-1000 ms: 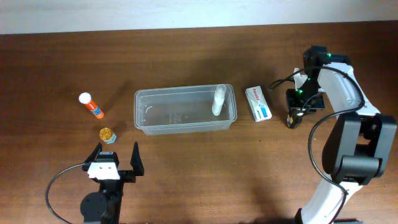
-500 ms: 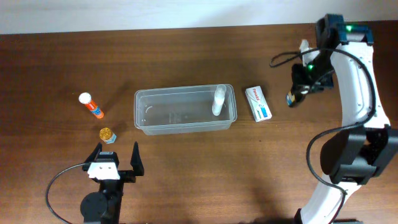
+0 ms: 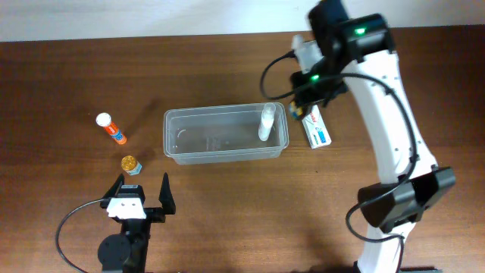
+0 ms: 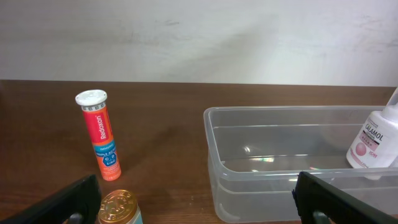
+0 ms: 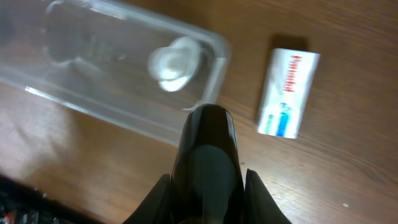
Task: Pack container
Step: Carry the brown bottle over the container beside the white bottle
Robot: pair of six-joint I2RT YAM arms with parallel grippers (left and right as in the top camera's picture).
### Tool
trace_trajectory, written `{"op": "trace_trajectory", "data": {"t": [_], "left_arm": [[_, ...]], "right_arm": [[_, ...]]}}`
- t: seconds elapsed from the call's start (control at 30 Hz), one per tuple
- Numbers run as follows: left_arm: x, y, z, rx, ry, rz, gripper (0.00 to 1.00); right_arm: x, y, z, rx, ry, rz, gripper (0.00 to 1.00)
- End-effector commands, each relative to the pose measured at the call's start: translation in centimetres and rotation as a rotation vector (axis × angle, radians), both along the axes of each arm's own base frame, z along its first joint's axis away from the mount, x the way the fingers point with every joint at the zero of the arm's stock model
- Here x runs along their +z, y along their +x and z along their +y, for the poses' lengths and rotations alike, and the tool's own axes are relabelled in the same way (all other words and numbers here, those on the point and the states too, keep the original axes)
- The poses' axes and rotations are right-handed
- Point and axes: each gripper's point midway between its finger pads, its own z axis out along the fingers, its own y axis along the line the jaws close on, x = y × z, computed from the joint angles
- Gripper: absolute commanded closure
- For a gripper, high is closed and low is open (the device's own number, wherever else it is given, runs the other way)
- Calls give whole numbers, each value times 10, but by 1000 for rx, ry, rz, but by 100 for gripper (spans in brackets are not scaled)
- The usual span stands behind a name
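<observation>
Right gripper (image 3: 295, 108) pinches dark glossy rounded item (image 5: 208, 143), poised beside right end of clear plastic rectangular tub (image 3: 220, 111) mid-table, likely for dropping in. Left gripper (image 3: 142, 189) parked, jaws spread, nothing held

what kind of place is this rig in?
Probably a robotics lab bench: bare wooden table against a plain wall, a cabled robot arm, and a tube and box staged beside a clear container.

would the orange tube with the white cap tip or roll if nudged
Probably tips easily: the orange tube with the white cap stands tall on a narrow base. Once down, its round body would likely roll. It looks smooth, so possibly slippery.
</observation>
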Motion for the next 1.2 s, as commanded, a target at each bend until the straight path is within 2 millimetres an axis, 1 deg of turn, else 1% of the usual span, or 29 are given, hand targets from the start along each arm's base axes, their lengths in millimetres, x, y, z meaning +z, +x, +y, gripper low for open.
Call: {"op": "trace_trajectory", "data": {"t": [0.0,0.1,0.17,0.2,0.23,0.37,0.4,0.43,0.6,0.77,0.9,1.0,1.17], "left_arm": [[-2,0,2,7,13,-1,1],[-2,0,2,7,13,-1,1],[-2,0,2,7,13,-1,1],[-2,0,2,7,13,-1,1],[-2,0,2,7,13,-1,1],[-2,0,2,7,13,-1,1],[-2,0,2,7,13,-1,1],[-2,0,2,7,13,-1,0],[-2,0,2,7,13,-1,1],[-2,0,2,7,13,-1,1],[-2,0,2,7,13,-1,1],[-2,0,2,7,13,-1,1],[-2,0,2,7,13,-1,1]], "right_arm": [[22,-11,30,45,41,-62,79],[24,-15,55,87,38,-93,79],[23,-16,66,91,18,-116,79],[22,-17,72,99,4,-126,78],[20,-17,74,97,-12,-133,76],[8,-18,85,101,-58,-132,76],[1,-17,88,104,-71,-120,76],[-1,-17,89,101,-74,-115,76],[-28,-12,93,86,-112,-63,76],[-60,-5,94,62,-159,-3,76],[-81,-4,97,68,-183,38,76],[-94,-2,99,70,-197,60,76],[-107,-1,99,60,-209,81,76]]}}
